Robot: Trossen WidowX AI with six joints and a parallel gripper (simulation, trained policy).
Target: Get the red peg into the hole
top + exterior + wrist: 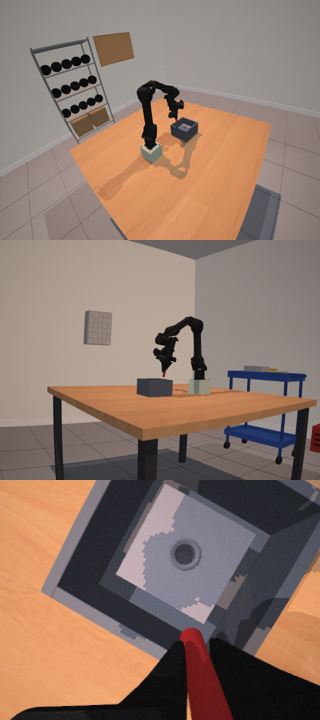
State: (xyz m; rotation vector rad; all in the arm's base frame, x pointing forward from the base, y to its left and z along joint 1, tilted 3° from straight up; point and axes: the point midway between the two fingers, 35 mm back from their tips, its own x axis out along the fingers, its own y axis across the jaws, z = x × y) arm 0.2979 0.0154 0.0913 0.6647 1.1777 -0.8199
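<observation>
Red peg (pixel 176 120) (pixel 164 373) (pixel 202 672), gripped in jaws (pixel 175 119) (pixel 164 369), looked stiff, light, maybe slick; upper-end hold, as now, suited it, leaving the lower tip free.

Red peg, black arm, dark box, orange table.
The peg (pixel 176 120) (pixel 164 373) (pixel 204 680) is red all over. The arm (pixel 147 111) (pixel 197 343) is black, and so is the gripper (pixel 175 119) (pixel 164 370) (pixel 196 648). The box (pixel 178 133) (pixel 160 388) (pixel 75 560) is dark blue-gray. The plate (pixel 188 126) (pixel 220 545) is pale pinkish gray where light falls and bluish gray in shadow, with a darker gray ring (pixel 172 555) around its dark hole. The table (pixel 219 155) (pixel 116 405) (pixel 30 630) is orange-brown with thin wood lines. The arm's block (pixel 152 156) (pixel 204 387) is pale green. The cart (pixel 258 375) is bright blue. The floor (pixel 43 165) (pixel 23 441) is pinkish gray, with dark lines making squares.
</observation>
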